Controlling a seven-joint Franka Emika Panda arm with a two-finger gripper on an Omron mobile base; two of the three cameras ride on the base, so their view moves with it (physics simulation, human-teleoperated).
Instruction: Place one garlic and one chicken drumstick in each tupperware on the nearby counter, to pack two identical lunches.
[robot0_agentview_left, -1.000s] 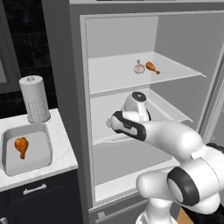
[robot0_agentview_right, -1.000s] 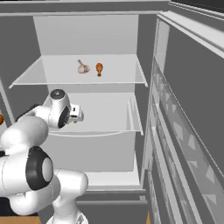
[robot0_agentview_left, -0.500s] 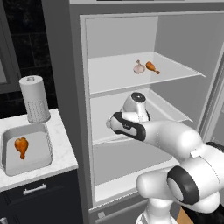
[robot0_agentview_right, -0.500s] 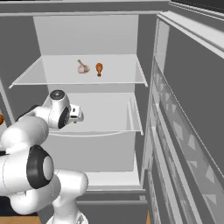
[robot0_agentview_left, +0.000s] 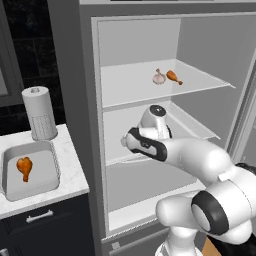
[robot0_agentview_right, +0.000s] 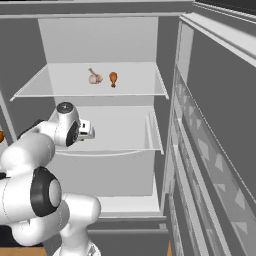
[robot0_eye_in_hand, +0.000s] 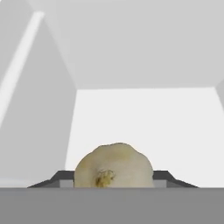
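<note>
A garlic (robot0_eye_in_hand: 113, 165) sits right between the gripper (robot0_eye_in_hand: 114, 176) tips in the hand view, its pale bulb filling the gap, with one dark finger (robot0_eye_in_hand: 57, 177) showing on each side of it. The jaws appear to be pinching this garlic, though the contact itself lies at the bottom of the view and is partly cut off. Behind it is the white floor and back wall of the fridge's middle shelf (robot0_agentview_left: 197, 127).

In the left base view the hand reaches into the fridge (robot0_agentview_left: 75, 100) at the level of that middle shelf, near its front edge; the arm's wrist hides the gripper there.

On the upper shelf (robot0_agentview_left: 130, 82) a second garlic (robot0_agentview_left: 159, 77) and a drumstick (robot0_agentview_left: 173, 76) lie just beside each other, toward the back and roughly mid-width, the garlic on the left. The right base view shows the same pair, garlic (robot0_agentview_right: 94, 77) left of drumstick (robot0_agentview_right: 113, 78), not clearly touching.

On the counter (robot0_agentview_left: 75, 170), left of the fridge, one tupperware (robot0_agentview_left: 47, 172) lies close to the front edge. A drumstick (robot0_agentview_left: 24, 167) lies inside it, toward its left half, with its thick end up and the bone pointing to the front. A paper towel roll (robot0_agentview_left: 39, 113) stands upright at the back of the counter, just behind the tray.
</note>
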